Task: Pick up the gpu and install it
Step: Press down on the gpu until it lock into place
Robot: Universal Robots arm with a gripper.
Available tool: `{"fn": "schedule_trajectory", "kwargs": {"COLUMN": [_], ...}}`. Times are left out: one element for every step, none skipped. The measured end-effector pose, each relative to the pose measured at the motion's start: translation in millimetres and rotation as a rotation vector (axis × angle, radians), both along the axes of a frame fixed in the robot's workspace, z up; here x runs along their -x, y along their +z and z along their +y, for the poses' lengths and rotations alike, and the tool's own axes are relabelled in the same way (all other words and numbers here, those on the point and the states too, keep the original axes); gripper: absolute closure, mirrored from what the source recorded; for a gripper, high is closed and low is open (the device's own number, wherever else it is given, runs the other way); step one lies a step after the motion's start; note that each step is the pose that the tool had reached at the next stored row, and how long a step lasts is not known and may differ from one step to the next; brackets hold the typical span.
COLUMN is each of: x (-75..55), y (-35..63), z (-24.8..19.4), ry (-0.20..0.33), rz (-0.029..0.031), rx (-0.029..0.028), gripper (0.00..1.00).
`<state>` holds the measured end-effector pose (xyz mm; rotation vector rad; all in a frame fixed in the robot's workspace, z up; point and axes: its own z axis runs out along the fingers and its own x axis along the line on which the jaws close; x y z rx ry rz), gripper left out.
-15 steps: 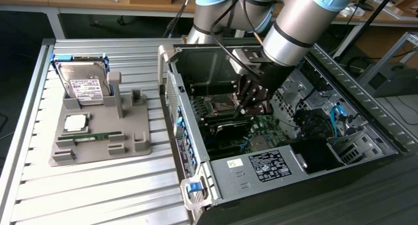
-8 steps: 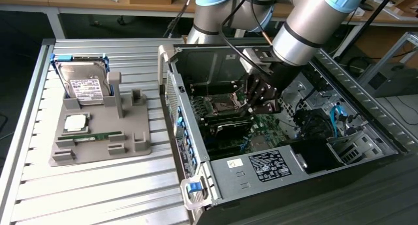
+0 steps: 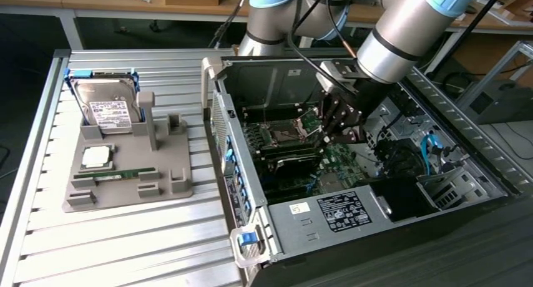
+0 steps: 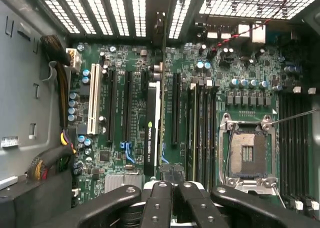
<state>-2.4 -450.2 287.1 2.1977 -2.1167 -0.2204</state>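
Note:
The gpu shows edge-on in the wrist view, a thin black card with a green-and-white label along its top edge. It stands upright over the motherboard's expansion slots, and its far end reaches the case's rear wall. My gripper is shut on nothing, its black fingers pressed together. In the exterior view my gripper is deep inside the open computer case, low over the motherboard. I cannot tell whether the card sits in a slot or just above it.
An empty CPU socket and black RAM slots lie beside the card; a white slot and cables are on the other side. On the exterior view's left, a grey tray holds a hard drive, a CPU and a RAM stick.

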Motion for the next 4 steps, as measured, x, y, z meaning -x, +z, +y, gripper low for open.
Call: {"fn": "schedule_trajectory", "kwargs": {"x": [-0.2,-0.1,-0.1,-0.1], "y": [0.0,0.0,0.0,0.0], "z": [0.0,0.0,0.0,0.0], "ry": [0.000,0.000,0.000,0.000], "rz": [0.0000,0.0000,0.0000,0.0000], "rx": [0.0000,-0.0001,-0.0001,-0.0001], "gripper": [0.89,0.89,0.89,0.89]}}
